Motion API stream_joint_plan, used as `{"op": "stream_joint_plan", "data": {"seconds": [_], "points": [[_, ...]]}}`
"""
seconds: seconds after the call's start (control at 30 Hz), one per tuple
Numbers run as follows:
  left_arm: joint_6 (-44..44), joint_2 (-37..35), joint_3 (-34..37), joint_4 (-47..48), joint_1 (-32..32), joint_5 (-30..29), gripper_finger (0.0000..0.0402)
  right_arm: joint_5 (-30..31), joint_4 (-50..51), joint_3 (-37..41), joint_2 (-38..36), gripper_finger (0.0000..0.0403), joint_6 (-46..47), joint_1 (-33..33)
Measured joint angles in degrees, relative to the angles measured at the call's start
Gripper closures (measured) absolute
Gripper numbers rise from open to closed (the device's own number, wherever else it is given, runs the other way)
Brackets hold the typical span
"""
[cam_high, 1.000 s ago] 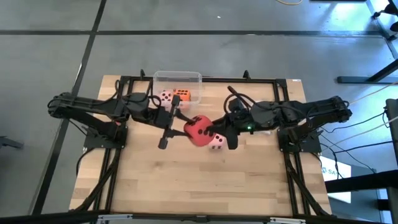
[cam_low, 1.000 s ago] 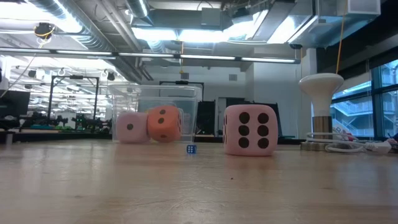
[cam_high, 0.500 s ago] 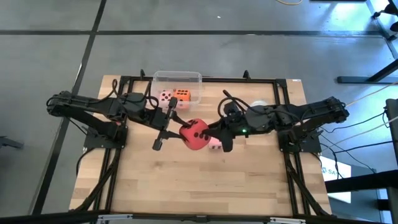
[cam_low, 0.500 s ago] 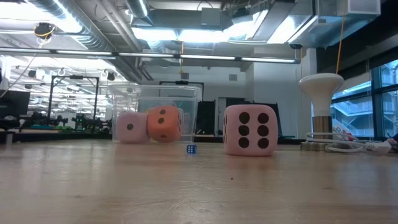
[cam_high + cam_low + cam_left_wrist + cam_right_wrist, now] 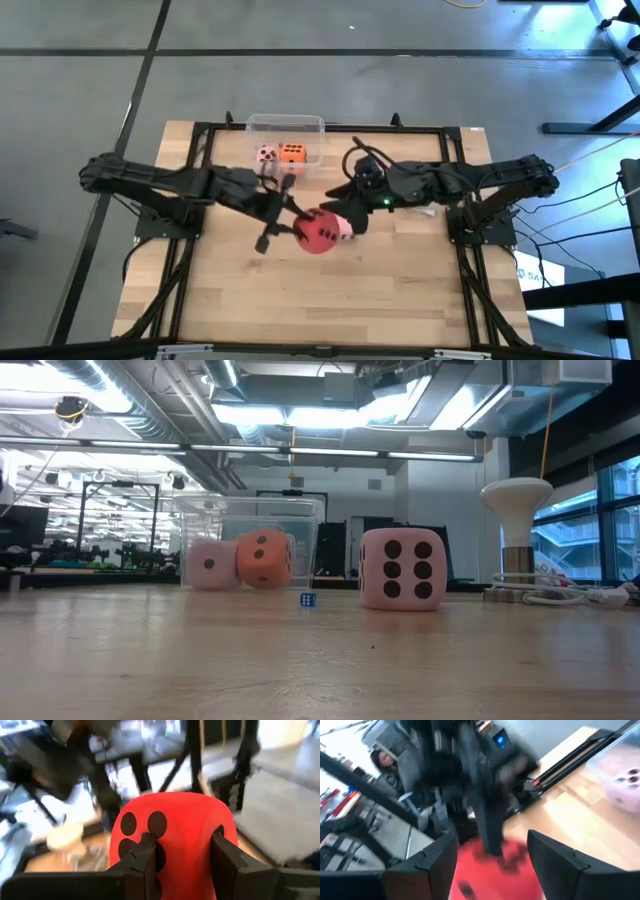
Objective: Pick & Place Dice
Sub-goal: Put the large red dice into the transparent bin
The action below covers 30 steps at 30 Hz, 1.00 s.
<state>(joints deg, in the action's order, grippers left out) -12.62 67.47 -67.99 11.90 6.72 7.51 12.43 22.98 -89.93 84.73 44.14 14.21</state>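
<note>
A red die (image 5: pixel 175 830) with dark pips hangs above the table's middle (image 5: pixel 318 232), and my left gripper (image 5: pixel 296 228) is shut on it. My right gripper (image 5: pixel 348 212) is open just right of it. Its fingers (image 5: pixel 437 862) stand wide on either side of the red die (image 5: pixel 490 865); I cannot tell whether they touch it. A pale pink die (image 5: pixel 402 568) rests on the table, partly under the red one (image 5: pixel 347 229). A pink die (image 5: pixel 266 156) and an orange die (image 5: pixel 292 152) sit in the clear tub (image 5: pixel 287 125) at the far edge. My left gripper pinches the red die between its two fingers (image 5: pixel 147 852), one on the pip face (image 5: pixel 131 826) and one on the opposite face (image 5: pixel 220 832). The fingers come nearly level from the table's left. The die is lifted clear of the table.
A tiny blue die (image 5: pixel 308 600) lies on the wood between the tub and the pale pink die. A black frame (image 5: pixel 440 130) runs around the table. A white lamp (image 5: pixel 517 510) and cables stand at the right.
The red die has moved toward the table's near edge with my left gripper, which has swung that way. The die now overlaps the pale pink die in the high view. The dice on the table and in the tub have not moved.
</note>
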Motion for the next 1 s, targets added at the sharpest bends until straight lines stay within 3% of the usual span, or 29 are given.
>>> {"op": "stream_joint_plan", "data": {"seconds": [0.23,0.4,0.53,0.63,0.8,1.0], "points": [[-0.93,-0.83,-0.16,5.19,-0.32,-7.35,0.0305,-0.67,1.05,0.0,-0.85,0.0172,0.03,-0.34],[2.24,-2.56,-0.19,9.29,-5.44,-9.66,0.0308,-0.18,3.01,0.01,-2.19,0.0187,0.94,0.28],[6.06,-3.72,-0.2,12.02,-13.98,-6.08,0.0309,5.25,7.79,0.0,-4.34,0.0201,1.59,1.89],[6.92,-4.93,-0.19,12.13,-22.67,0.22,0.0309,9.94,10.81,0.0,-6.42,0.0211,1.82,4.1],[5.8,-4.37,-0.26,12.3,-38.44,4.84,0.0312,17.18,12.68,0.0,-8.15,0.0227,1.73,8.14],[2.82,1.04,-0.26,13.47,-50.74,7.61,0.0313,19.6,14.73,0.0,-8.39,0.0242,3.46,10.66]]}}
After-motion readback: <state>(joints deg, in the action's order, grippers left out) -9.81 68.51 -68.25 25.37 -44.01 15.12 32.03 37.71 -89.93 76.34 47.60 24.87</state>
